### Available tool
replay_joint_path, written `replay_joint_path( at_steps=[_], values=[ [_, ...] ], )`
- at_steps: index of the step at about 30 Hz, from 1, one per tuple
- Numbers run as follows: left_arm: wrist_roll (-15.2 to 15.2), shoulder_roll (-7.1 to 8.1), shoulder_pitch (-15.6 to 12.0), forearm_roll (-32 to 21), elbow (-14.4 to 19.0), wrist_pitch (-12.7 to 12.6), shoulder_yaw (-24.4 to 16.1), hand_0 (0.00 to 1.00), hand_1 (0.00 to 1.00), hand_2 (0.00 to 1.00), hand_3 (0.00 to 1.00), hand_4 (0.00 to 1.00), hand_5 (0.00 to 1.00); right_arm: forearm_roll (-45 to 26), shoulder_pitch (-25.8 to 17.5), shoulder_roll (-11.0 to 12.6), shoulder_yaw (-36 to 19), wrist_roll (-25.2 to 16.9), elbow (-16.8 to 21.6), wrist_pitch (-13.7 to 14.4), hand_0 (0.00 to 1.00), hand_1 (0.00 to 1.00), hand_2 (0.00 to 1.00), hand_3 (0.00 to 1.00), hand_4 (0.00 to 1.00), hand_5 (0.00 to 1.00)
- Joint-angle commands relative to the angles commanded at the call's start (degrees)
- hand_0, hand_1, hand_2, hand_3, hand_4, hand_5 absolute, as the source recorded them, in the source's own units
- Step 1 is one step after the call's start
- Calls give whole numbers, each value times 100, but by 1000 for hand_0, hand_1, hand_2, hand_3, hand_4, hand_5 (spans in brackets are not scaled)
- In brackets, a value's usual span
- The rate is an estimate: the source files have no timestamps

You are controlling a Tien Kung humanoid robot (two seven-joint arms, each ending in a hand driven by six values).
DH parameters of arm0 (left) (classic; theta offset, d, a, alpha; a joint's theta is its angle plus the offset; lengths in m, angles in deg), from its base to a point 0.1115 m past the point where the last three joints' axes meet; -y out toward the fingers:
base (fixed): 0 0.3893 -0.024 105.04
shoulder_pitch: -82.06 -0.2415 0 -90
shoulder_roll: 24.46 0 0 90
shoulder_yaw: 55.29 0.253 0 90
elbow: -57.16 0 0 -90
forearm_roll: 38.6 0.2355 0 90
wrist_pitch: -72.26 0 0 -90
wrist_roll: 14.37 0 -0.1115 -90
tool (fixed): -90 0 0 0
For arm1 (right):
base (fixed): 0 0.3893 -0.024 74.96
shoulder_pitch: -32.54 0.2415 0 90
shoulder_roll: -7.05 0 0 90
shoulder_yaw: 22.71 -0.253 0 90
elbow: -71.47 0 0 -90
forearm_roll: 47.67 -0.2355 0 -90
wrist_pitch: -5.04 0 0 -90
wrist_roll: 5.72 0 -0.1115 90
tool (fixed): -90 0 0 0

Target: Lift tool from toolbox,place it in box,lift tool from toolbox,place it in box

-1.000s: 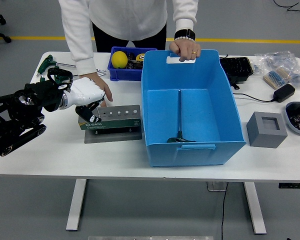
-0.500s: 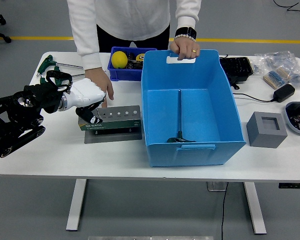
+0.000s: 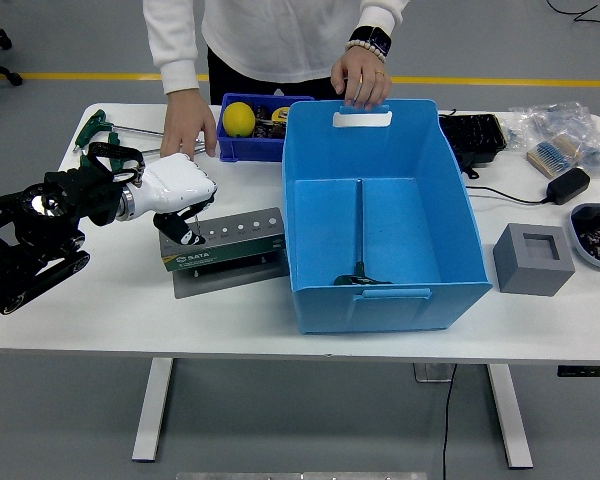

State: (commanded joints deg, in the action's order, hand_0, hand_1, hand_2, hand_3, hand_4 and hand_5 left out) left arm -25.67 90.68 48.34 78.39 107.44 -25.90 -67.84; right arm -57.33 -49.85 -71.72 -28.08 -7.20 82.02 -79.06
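The toolbox (image 3: 230, 240), a grey block with a row of holes and a green label, lies skewed on its grey base plate left of the big blue box (image 3: 380, 130). My left hand (image 3: 187, 232), white on a black arm, hangs over the toolbox's left end. Its fingers are curled down and pinched on a small dark tool there, which they mostly hide. Inside the blue box a T-handled tool (image 3: 360, 250) lies along the middle of the floor. The person's one hand (image 3: 360, 82) touches the box's far rim. Their other hand (image 3: 188, 122) hovers above the table behind my hand.
A small blue bin (image 3: 265, 145) with a yellow ball (image 3: 239, 118) stands behind the toolbox. Green-handled tools (image 3: 95, 126) lie at the far left. A grey cube (image 3: 533, 258), black case (image 3: 472, 135), charger (image 3: 567, 185), bags and a parts tray (image 3: 598, 232) fill the right side.
The person's hand beside the toolbox lifted away toward the small bin; the other moved off the box's handle slot. The toolbox turned, right end swinging away from me. My left hand kept its pinch.
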Motion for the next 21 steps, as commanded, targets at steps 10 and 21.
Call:
replay_joint_path(
  at_steps=[10, 21],
  values=[
    [-159, -16, 11, -125, -90, -384, -86, 204, 52, 82, 55, 795, 202, -95, 21, 3, 62, -19, -2, -8, 720, 705, 775, 697, 940, 821],
    [-269, -35, 39, -257, 7, -399, -412, 169, 6, 52, 47, 755, 275, -123, 29, 10, 89, -29, -4, -15, 720, 705, 772, 696, 941, 821]
  ],
)
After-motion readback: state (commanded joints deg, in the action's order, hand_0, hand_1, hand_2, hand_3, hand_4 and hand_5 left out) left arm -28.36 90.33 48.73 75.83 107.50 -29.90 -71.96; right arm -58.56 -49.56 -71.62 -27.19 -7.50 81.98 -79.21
